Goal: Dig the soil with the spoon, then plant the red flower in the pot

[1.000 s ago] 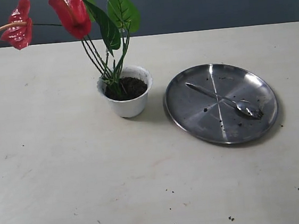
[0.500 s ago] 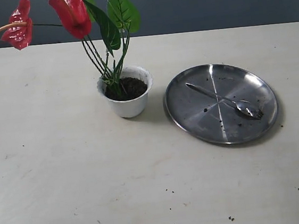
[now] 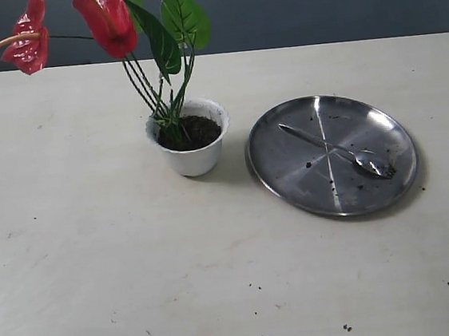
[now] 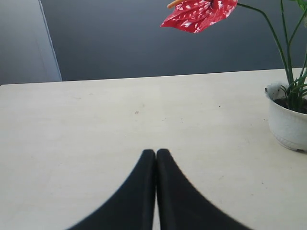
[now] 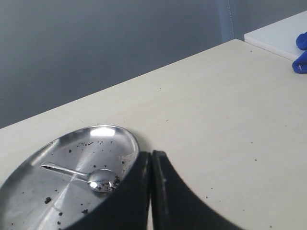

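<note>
The red flower (image 3: 108, 20) stands upright in the white pot (image 3: 193, 157), its stems sunk in dark soil (image 3: 195, 131). A red bloom (image 4: 199, 13) and the pot (image 4: 288, 122) also show in the left wrist view. The spoon (image 3: 343, 152) lies on the steel plate (image 3: 289, 169), bowl smeared with soil; the right wrist view shows the spoon (image 5: 91, 178) too. My left gripper (image 4: 156, 153) is shut and empty over bare table, well apart from the pot. Beside the plate's rim (image 5: 129, 136), my right gripper (image 5: 152, 155) is shut and empty. Neither gripper appears in the exterior view.
Loose soil crumbs (image 3: 344, 328) are scattered on the table near the front edge and on the plate. A white surface with a blue object (image 5: 301, 52) sits beyond the table's far corner in the right wrist view.
A dark part of the right arm at the exterior view's right edge has withdrawn out of sight. Flower, pot, plate and spoon have not moved.
</note>
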